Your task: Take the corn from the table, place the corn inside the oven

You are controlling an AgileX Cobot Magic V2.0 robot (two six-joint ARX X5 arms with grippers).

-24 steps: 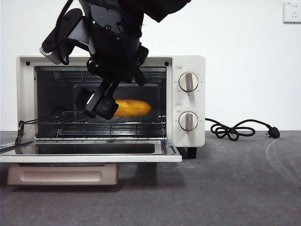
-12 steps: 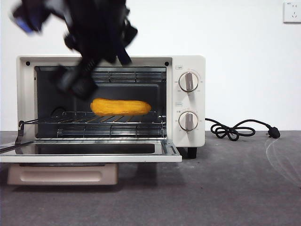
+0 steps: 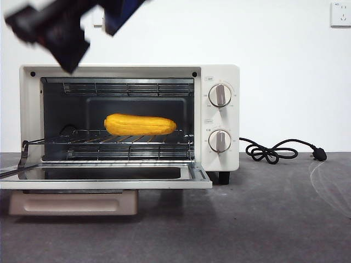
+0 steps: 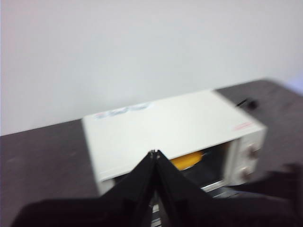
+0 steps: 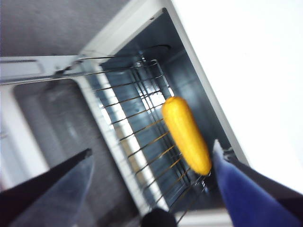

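Front view
Corn (image 3: pixel 140 124): lengthwise on wire rack (image 3: pixel 129 140), inside oven (image 3: pixel 219 118), mid-cavity; off the desk (image 3: pixel 263 219).
Door (image 3: pixel 104 178): down flat, open twd camera.
Hand up top: dark blur at upper-left corner, above oven roof, apart from corn; which arm not clear from here.
Risk: corn round + glossy, lies across rack bars w/ nothing blocking it; jolt to oven or door could roll it fwd off rack edge.
Writing: small marks by knobs (image 3: pixel 219 95), too small to read. No brand legible.

Left wrist view
Left hand (image 4: pixel 155 153): clenched, tips meeting, nothing btwn; high above oven top.
Corn: orange sliver under roof edge.
Writing: faint print on roof, red mark nr corner; blurred, unreadable.

Right wrist view
Right hand (image 5: pixel 151 163): released, wide apart, empty; looks down into cavity.
Corn: on rack, nr back wall, clear of hand.
Risk: door left open, so task prob. done but corn unenclosed; arm passing low could snag door.
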